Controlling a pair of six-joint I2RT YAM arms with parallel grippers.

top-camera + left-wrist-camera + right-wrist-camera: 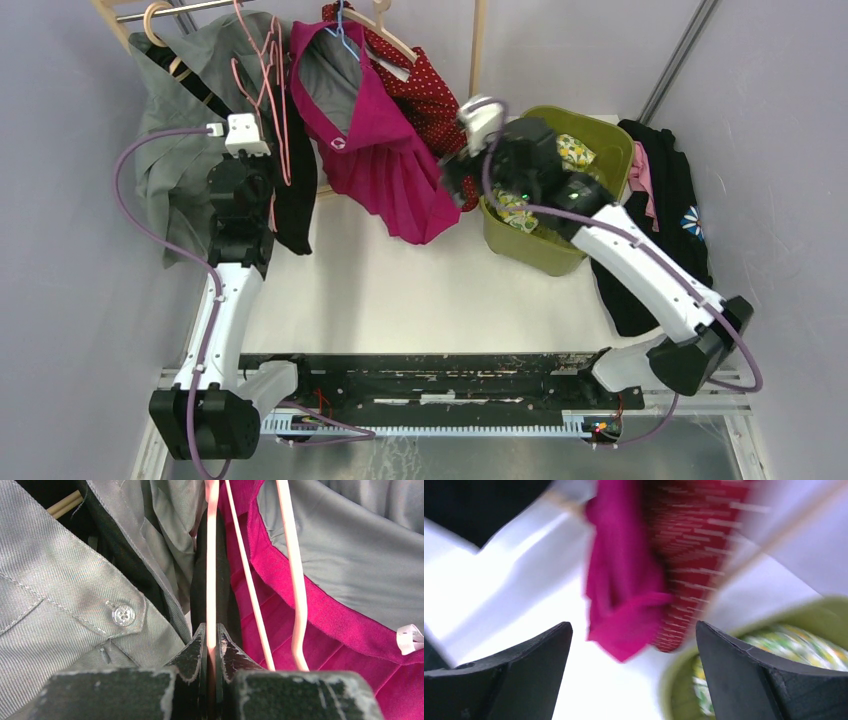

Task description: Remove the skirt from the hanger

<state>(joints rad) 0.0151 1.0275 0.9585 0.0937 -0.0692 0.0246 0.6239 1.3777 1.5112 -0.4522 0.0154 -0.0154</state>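
Note:
The magenta pleated skirt point(385, 165) with grey lining hangs from the rack, with a blue hook above its waistband. A pink wire hanger point(272, 90) hangs at its left edge. My left gripper point(258, 128) is shut on one wire of the pink hanger point(212, 555); its fingers close at the wire point(212, 640), and the skirt point(310, 615) lies just to the right. My right gripper point(452, 178) is open and empty beside the skirt's lower right. In the right wrist view its fingers point(634, 635) are spread below the skirt's hem point(624, 595), which is blurred.
A grey shirt point(190, 120) and dark garments hang left of the skirt. A red dotted garment point(430, 90) hangs behind it on a wooden hanger. A green bin point(600, 140) with clothes stands on the right, under my right arm. A black garment point(670, 200) lies beyond it.

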